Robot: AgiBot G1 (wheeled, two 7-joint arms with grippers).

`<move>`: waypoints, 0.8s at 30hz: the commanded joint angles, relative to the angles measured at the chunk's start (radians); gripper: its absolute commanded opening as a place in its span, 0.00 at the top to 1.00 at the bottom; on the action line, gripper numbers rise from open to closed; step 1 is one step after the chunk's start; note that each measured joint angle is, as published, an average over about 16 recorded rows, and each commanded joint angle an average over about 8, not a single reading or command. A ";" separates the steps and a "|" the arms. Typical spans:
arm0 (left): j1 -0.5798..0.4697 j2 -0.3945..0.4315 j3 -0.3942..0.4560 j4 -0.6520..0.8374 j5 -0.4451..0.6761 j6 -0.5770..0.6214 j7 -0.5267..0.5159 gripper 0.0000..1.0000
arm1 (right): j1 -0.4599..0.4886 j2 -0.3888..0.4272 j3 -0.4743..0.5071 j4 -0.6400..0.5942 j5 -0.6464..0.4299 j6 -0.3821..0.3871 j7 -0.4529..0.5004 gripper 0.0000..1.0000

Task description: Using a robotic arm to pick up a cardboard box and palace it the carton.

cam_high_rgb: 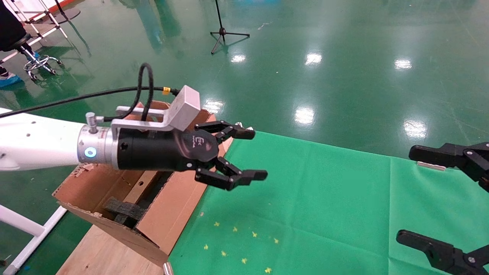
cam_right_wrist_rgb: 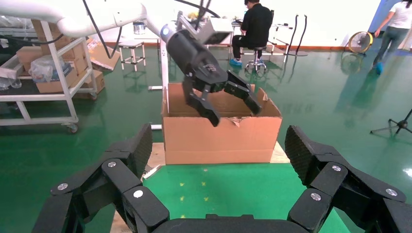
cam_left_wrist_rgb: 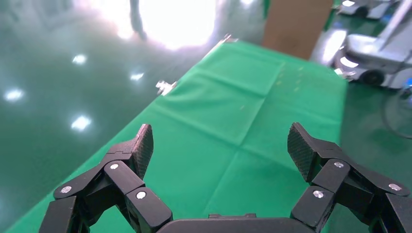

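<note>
While a green cloth is covering the tabletop [cam_high_rgb: 324, 198], the carton [cam_high_rgb: 114, 198] is sitting at the tabletop's left end, its ragged flaps standing open and dark foam blocks [cam_high_rgb: 124, 212] showing inside. Reaching in from the left, the robotic arm [cam_high_rgb: 38, 143], white with a silver wrist, is hanging above the carton's far half. Its left tool [cam_high_rgb: 250, 154] is pointing out over the cloth with fingers spread wide and nothing between them. At the right edge of the head view, the right tool [cam_high_rgb: 431, 196] is hovering over the cloth, also spread wide and holding nothing. No small cardboard box is showing on the cloth; whether it is lying inside the carton cannot be told.
</note>
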 commanded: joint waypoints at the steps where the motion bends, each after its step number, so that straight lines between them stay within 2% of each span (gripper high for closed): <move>1: 0.023 0.000 -0.027 -0.020 -0.018 0.012 0.010 0.00 | 0.000 0.000 0.000 0.000 0.000 0.000 0.000 0.00; 17: 0.202 -0.002 -0.245 -0.177 -0.162 0.106 0.090 0.00 | 0.000 0.000 0.000 0.000 0.000 0.000 0.000 0.00; 24: 0.252 -0.003 -0.307 -0.221 -0.202 0.133 0.110 0.00 | 0.000 0.000 0.000 0.000 0.000 0.000 0.000 0.00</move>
